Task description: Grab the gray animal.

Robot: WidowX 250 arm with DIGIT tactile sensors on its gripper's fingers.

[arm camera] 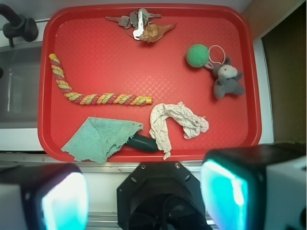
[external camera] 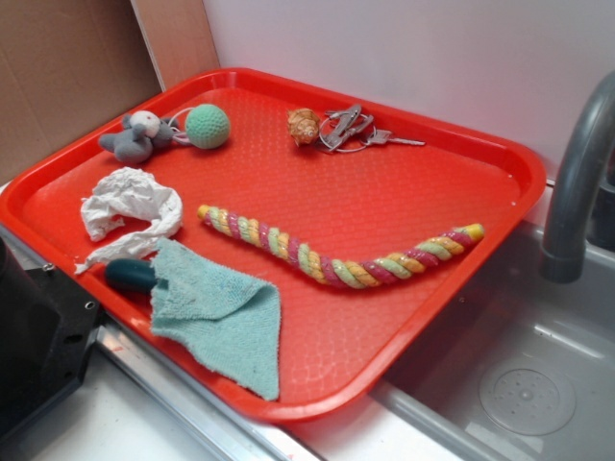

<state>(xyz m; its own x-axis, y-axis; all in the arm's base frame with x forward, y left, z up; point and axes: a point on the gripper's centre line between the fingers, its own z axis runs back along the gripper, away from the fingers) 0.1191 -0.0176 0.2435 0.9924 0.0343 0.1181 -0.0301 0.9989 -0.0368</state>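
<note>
While the gripper [arm camera: 144,191] is held back with jaws spread and empty, the gray animal [external camera: 137,136] is seen beside a green ball [external camera: 208,126] at the tray's [external camera: 404,230] far corner. From the wrist, it lies ahead and right, unobstructed for a descent.

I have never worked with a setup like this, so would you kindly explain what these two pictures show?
Both show one red plastic tray beside a sink. One camera watches from outside; the other rides on the robot arm's wrist, looking down past its gripper, whose two blurred fingers stand apart, holding nothing. On the tray lie a small gray plush animal, a green knitted ball, a bunch of keys, a brown seashell, a twisted multicoloured rope, crumpled white tissue and a teal cloth partly covering a dark green object.
</note>
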